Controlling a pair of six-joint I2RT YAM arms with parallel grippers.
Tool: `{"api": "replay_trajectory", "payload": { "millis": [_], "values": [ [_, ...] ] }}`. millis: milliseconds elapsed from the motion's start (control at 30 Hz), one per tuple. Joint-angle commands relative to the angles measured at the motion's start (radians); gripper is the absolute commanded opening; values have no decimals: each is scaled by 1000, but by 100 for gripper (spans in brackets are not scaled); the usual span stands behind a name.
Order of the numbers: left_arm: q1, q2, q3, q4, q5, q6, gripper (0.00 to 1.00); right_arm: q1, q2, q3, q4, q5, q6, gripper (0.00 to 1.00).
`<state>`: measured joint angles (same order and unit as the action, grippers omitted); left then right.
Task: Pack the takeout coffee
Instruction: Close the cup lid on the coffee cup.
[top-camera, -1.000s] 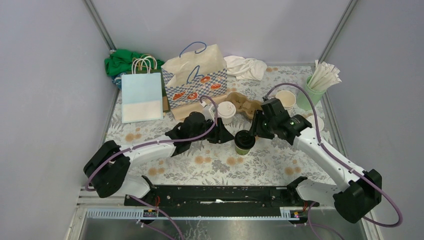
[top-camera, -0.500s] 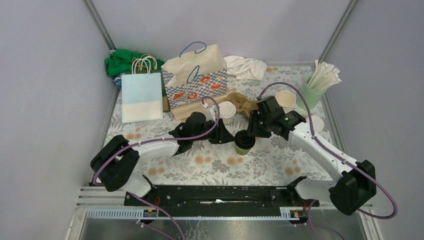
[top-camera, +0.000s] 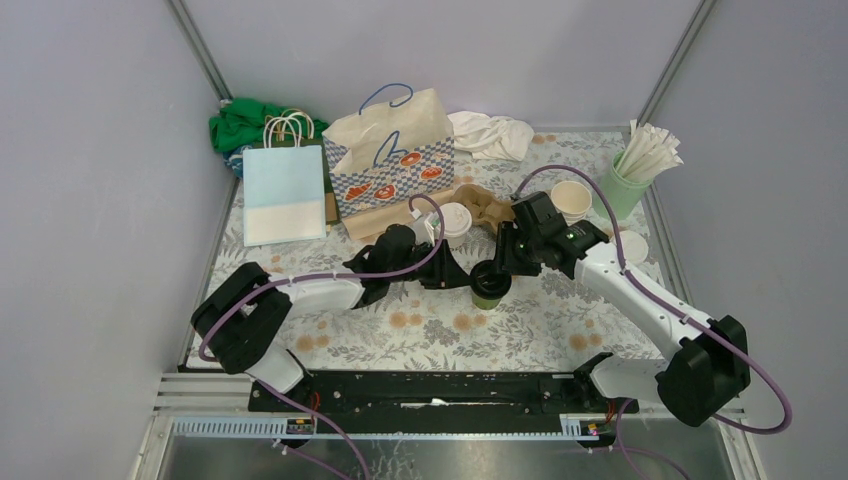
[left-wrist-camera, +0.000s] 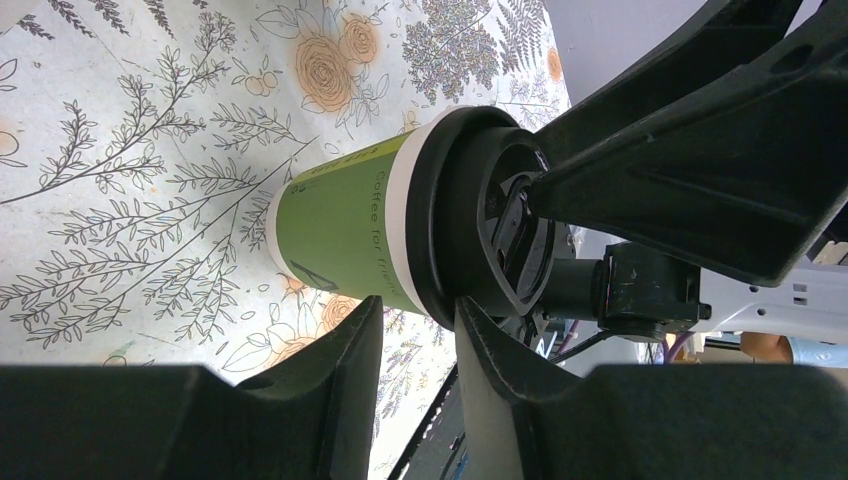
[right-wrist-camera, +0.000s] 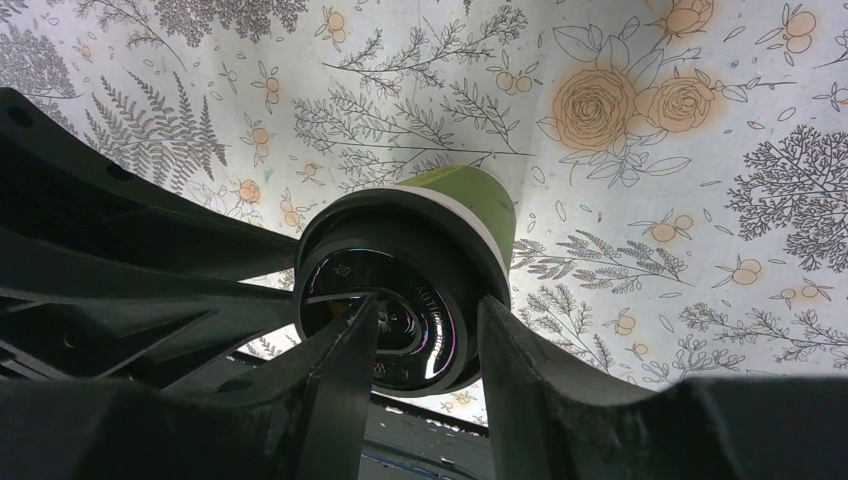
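A green takeout coffee cup (top-camera: 489, 290) with a black lid (right-wrist-camera: 400, 290) stands upright on the floral table (top-camera: 420, 330), between my two grippers. My right gripper (top-camera: 503, 262) comes down on it from the right. One finger lies in the lid's recess and the other sits outside the rim (right-wrist-camera: 428, 300), with the lid's edge between them. My left gripper (top-camera: 456, 272) reaches in from the left at lid height, jaws apart with a narrow gap (left-wrist-camera: 420, 308). One of its fingertips (left-wrist-camera: 470, 320) touches the lid's rim. A white-lidded cup (top-camera: 453, 220) stands behind.
A cardboard cup carrier (top-camera: 495, 208) lies behind the cups, with an open cream cup (top-camera: 571, 198) to its right. A mint tumbler of straws (top-camera: 625, 185) and a loose white lid (top-camera: 632, 246) are at the far right. Paper bags (top-camera: 390, 150) stand at the back.
The left arm has pushed a little further in toward the green cup and its jaws have narrowed. The right gripper has shifted slightly left over the lid. The cup stays in place.
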<state>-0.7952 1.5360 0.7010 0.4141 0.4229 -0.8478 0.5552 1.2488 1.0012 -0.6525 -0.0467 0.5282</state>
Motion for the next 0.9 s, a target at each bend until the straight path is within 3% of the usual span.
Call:
{"api": "replay_trajectory", "payload": {
  "millis": [0, 333, 867],
  "values": [
    [7, 4, 32, 53, 16, -4, 36, -2, 14, 42, -3, -14, -22, 48],
    [18, -8, 59, 20, 10, 17, 36, -7, 15, 43, 2, -23, -5, 52],
    [18, 47, 74, 28, 13, 25, 32, -64, -14, -108, 97, -134, 31, 56]
  ]
}}
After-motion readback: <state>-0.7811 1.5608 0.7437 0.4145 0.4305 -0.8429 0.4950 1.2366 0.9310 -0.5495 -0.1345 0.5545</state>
